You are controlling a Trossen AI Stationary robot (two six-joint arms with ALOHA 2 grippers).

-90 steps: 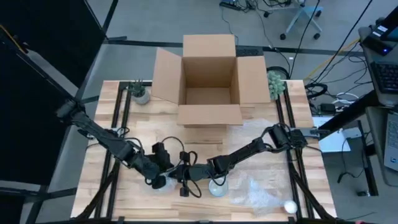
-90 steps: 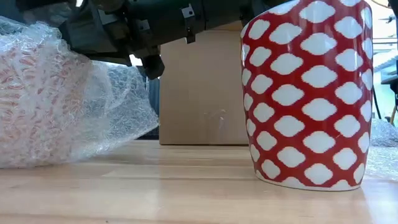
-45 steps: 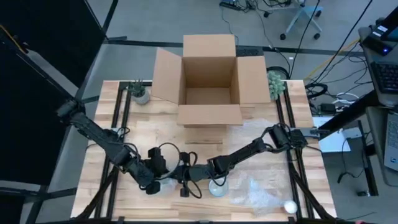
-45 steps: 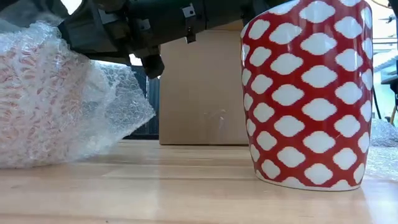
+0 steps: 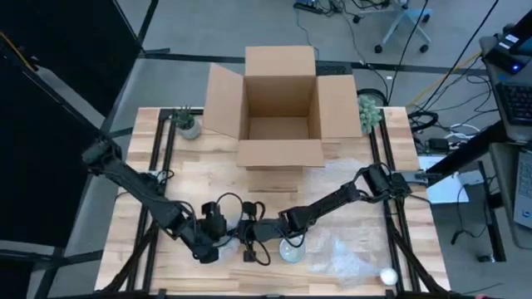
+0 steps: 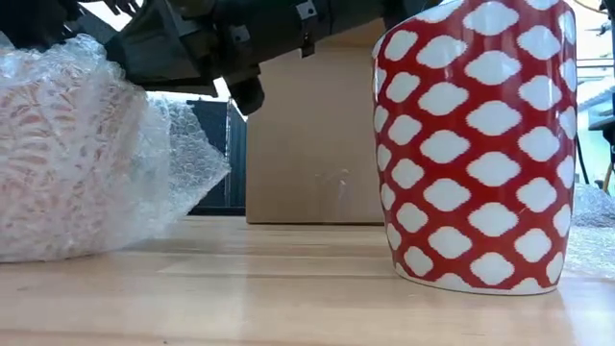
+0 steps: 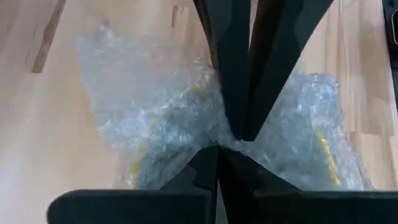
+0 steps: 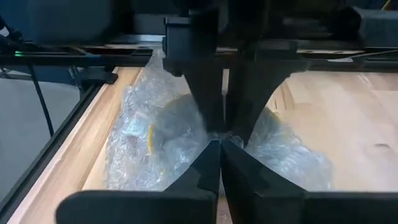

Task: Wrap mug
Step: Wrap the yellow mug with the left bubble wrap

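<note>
Reaching low: both arms stretch along the near edge of the tabletop [image 5: 274, 184] and meet over a bundle of bubble wrap.
Left arm: runs from the far left of the table diagonally toward the near middle, its forearm almost flat to the wood.
Left tool [image 7: 239, 134]: its two dark fingers are drawn together on the bubble wrap [image 7: 155, 130], pinching a fold of it at the tips.
Right arm: crosses from the right side, elbow raised, wrist pointing toward the left arm.
Right tool [image 8: 222, 138]: fingers likewise closed on the same plastic, tips meeting on a crease of the sheet.
Wrapped mug [image 6: 67, 163]: sits on the wood under both tools, at the near left of centre; through the plastic a red and white pattern shows in the low view, and yellowish streaks show in the wrist views, though the wrap blurs it too much to be sure of the shape.
Second mug [image 6: 476, 144]: red with white lozenges, upright and bare on the wood, to the right of the bundle and apart from it.
Cardboard box [image 5: 280, 108]: open, flaps spread, at the far middle of the table.
Loose wrap [image 5: 345, 257]: another crumpled sheet lies at the near right.
Writing: no lettering or brand can be read on the box, the mugs or the arms.
</note>
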